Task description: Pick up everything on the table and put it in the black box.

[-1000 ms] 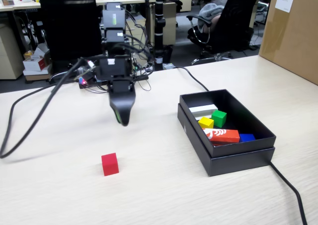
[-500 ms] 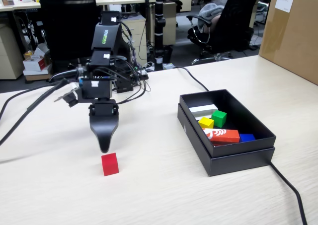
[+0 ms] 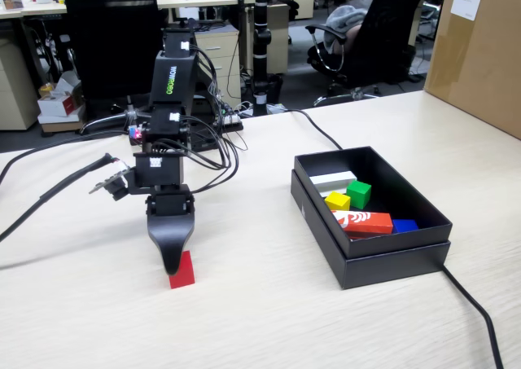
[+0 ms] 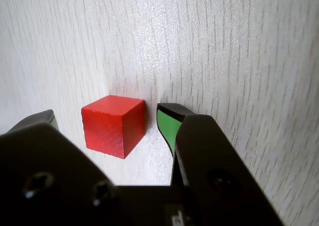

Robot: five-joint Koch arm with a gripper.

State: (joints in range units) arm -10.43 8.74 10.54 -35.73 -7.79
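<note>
On the left half of the tabletop [image 3: 269, 304] in the fixed view, the arm [image 3: 169, 100] reaches down with its tool [image 3: 171, 265] at the red cube [image 3: 182, 271], which sits on the pale wood grain. The wrist view shows the cube [image 4: 113, 125] between the two jaws — the tool [image 4: 105, 123] is spread open around it, one green-padded tip just beside the cube's right face, the other tip at the left edge of that view with a gap to the cube. Nothing is clamped; the cube rests flat on the tabletop [image 4: 224, 51].

Further right in the fixed view stands the black box [image 3: 383, 259], set in its own lid, well apart from the red cube. Inside it lie a white bar [image 3: 332, 181] toward the back, the yellow cube [image 3: 337, 200] and the green cube [image 3: 358, 193] just beside each other, then a red-and-white patterned block [image 3: 363, 221] with a blue block [image 3: 404, 225] at its right end. A black cable [image 3: 476, 316] runs off from the box's near right corner — and a brown cardboard carton [image 3: 476, 51] stands at the far right.
</note>
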